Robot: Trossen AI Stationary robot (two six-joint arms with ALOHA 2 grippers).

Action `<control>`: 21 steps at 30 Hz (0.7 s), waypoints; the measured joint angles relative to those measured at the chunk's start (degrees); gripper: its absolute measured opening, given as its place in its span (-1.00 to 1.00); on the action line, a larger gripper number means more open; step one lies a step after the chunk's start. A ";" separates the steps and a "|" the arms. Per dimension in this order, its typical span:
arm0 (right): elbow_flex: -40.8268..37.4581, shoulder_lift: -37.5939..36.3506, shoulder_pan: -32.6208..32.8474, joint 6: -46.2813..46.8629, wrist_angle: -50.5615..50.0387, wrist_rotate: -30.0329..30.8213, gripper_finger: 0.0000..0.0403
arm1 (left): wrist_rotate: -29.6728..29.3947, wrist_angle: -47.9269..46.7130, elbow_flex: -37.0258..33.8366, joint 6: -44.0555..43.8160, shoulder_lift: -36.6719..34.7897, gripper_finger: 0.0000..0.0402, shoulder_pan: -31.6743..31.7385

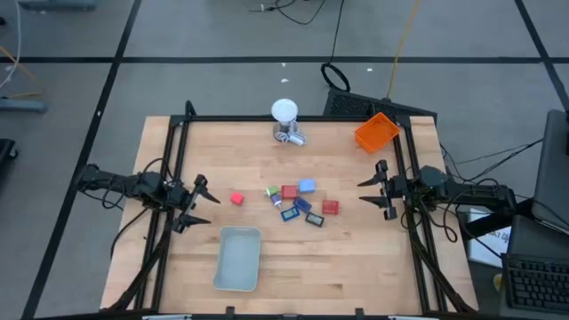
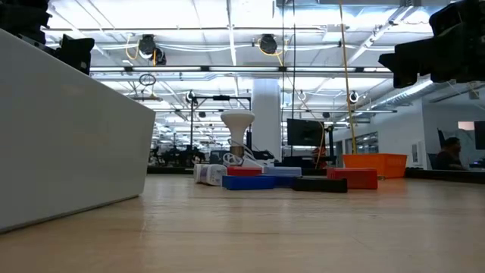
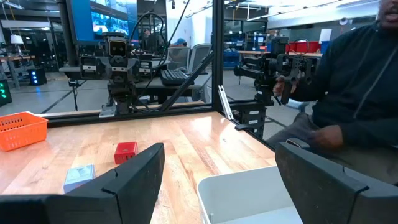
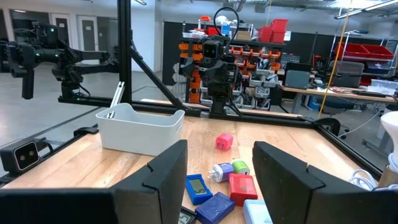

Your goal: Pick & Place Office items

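Wooden bench (image 1: 356, 249) in a lab hall carries everything: the office items (image 1: 298, 203) lie clustered mid-bench, one red block (image 1: 236, 198) apart toward the left, none yet in the pale grey tray (image 1: 238, 259) or orange bin (image 1: 376, 131), so all picking remains. Left gripper (image 1: 201, 204) and right gripper (image 1: 372, 189) hover at opposite edges, fingers spread, holding nothing.

The person (image 3: 348, 81) is cut off at the left wrist view's edge, head only partly seen.

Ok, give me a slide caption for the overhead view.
Both open grippers, left and right, wait beside small office items clustered mid-table.
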 joint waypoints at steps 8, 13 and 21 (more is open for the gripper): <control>0.02 0.04 -0.01 13.73 2.87 -1.60 -0.15 | 0.01 0.00 0.00 0.00 0.00 0.52 0.00; 0.00 0.04 0.02 25.44 6.34 -1.55 -0.15 | -0.01 0.00 0.00 0.00 0.00 0.52 0.00; 0.00 1.04 0.04 48.26 16.27 0.54 -0.15 | 0.00 0.00 0.00 0.00 0.01 0.52 0.00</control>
